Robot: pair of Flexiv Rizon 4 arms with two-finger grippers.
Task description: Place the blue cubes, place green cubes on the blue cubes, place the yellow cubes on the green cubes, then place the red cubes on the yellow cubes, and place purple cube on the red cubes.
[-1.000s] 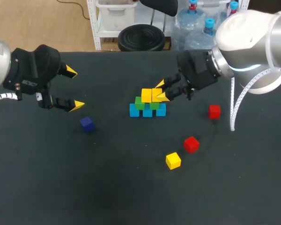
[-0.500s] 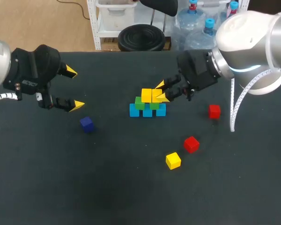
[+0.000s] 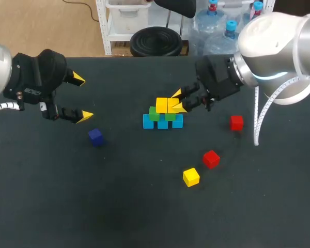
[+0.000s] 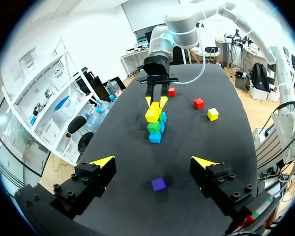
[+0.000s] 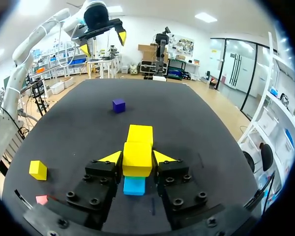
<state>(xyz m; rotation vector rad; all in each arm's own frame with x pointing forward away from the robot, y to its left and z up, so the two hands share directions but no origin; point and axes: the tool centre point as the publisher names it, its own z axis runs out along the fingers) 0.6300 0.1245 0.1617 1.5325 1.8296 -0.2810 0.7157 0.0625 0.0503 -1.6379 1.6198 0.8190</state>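
Note:
A stack stands mid-table: three blue cubes [image 3: 163,123] in a row, two green cubes [image 3: 154,113] on them, and a yellow cube [image 3: 161,105] on the left green one. My right gripper [image 3: 177,101] is shut on a second yellow cube [image 3: 172,105] [image 5: 137,166] resting beside the first, over the right green cube. A third yellow cube [image 3: 191,176] lies loose near the front. Two red cubes [image 3: 236,122] [image 3: 211,158] sit to the right. The purple cube [image 3: 95,136] [image 4: 159,184] lies left of the stack. My left gripper [image 3: 82,97] [image 4: 154,162] hangs open above it, holding nothing.
Dark table [image 3: 119,206] with free room at the front left and front right. In the right wrist view the other yellow cube [image 5: 140,133] lies just ahead of the held one and a blue cube [image 5: 134,185] shows beneath.

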